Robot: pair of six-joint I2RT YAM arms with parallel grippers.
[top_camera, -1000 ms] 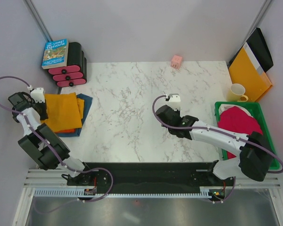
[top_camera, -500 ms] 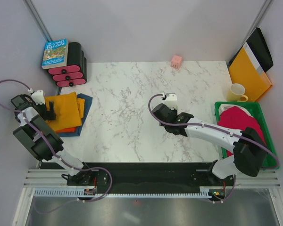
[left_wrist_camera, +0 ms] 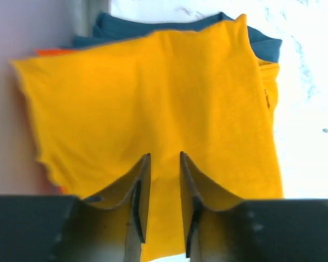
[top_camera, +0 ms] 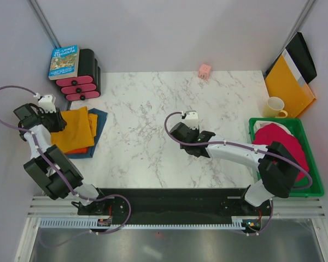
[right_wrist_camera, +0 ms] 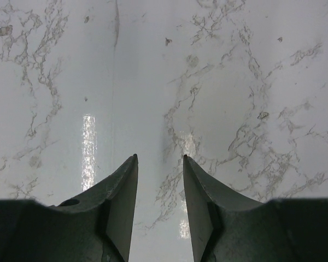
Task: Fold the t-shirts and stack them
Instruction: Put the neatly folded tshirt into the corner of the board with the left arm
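Stack at left edge of table (top_camera: pixel 153 98): yellow shirt (top_camera: pixel 74 131) on top, red-orange shirt (left_wrist_camera: pixel 49 52) and blue shirt (top_camera: pixel 98 117) beneath. Magenta shirt (top_camera: pixel 276 139) lies crumpled in green bin (top_camera: pixel 273 120). Left hand (left_wrist_camera: pixel 164 158) over stack, narrowly parted, empty. Right hand (right_wrist_camera: pixel 160 158) mid-table, parted, empty. Judged: three done, one left.

The surface (right_wrist_camera: pixel 235 82) is smooth and glossy, white stone-look with grey veins, and it mirrors the lights. The yellow shirt (left_wrist_camera: pixel 153 109) and blue shirt (left_wrist_camera: pixel 126 24) are soft, matt cloth. The green crate (top_camera: pixel 287 120) looks like smooth plastic, and the mug (top_camera: pixel 273 107) looks glazed.
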